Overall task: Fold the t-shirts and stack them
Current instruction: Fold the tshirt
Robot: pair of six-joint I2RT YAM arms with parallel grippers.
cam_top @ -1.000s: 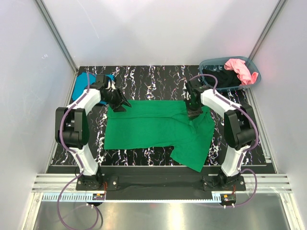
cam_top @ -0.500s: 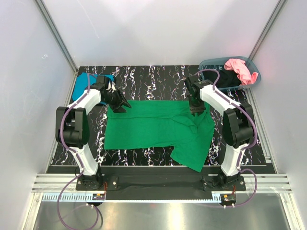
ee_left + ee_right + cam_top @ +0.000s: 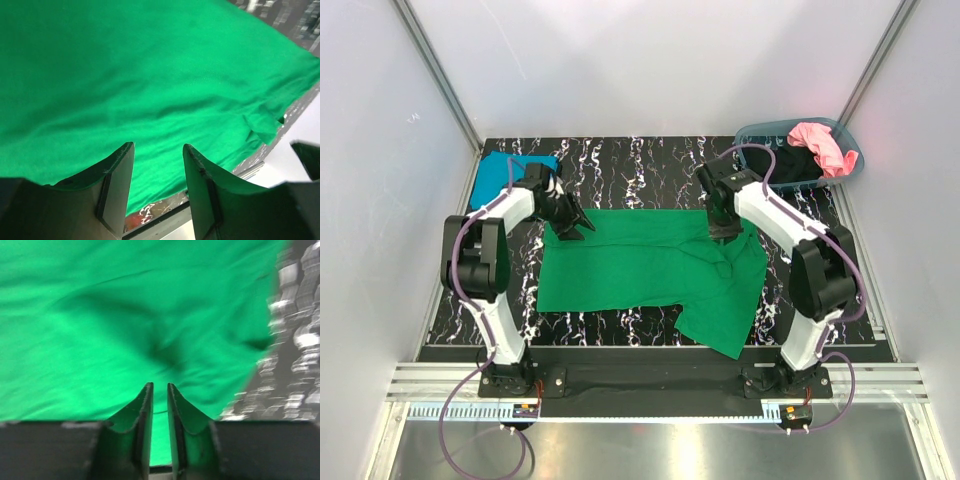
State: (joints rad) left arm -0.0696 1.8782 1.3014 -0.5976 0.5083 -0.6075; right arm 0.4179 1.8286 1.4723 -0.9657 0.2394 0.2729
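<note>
- Black desk (image 3: 620, 165) veined with white, boxed in by plain white walls (image 3: 650, 60) on the left, the right and the far side; metal rails (image 3: 650, 378) along the near edge.
- Bright green t-shirt (image 3: 630, 265) spread flat across the middle of the desk, rumpled on the right, with one flap reaching toward the near right edge.
- Teal t-shirt (image 3: 500, 165) at the far left corner of the desk, partly under the left arm (image 3: 505, 210).
- Grey-blue basket (image 3: 765, 127) at the far right corner, with a pink t-shirt (image 3: 820, 143) and a black t-shirt (image 3: 785, 165) heaped inside.
- Left arm bent up from its base, forearm angled in toward the middle; left end effector (image 3: 573, 224) low at the far left corner of the green t-shirt.
- Left wrist view: fingers (image 3: 117, 185) well apart, nothing between them, only green cloth beneath.
- Right arm (image 3: 770, 215) folded in mirror fashion, forearm angled inward; right end effector (image 3: 722, 230) raised above the far right corner of the green t-shirt, over its wrinkles.
- Right wrist view, blurred: fingers (image 3: 142, 415) nearly together, a thin slit left between, green showing through it. Cannot tell of any cloth pinched there.
</note>
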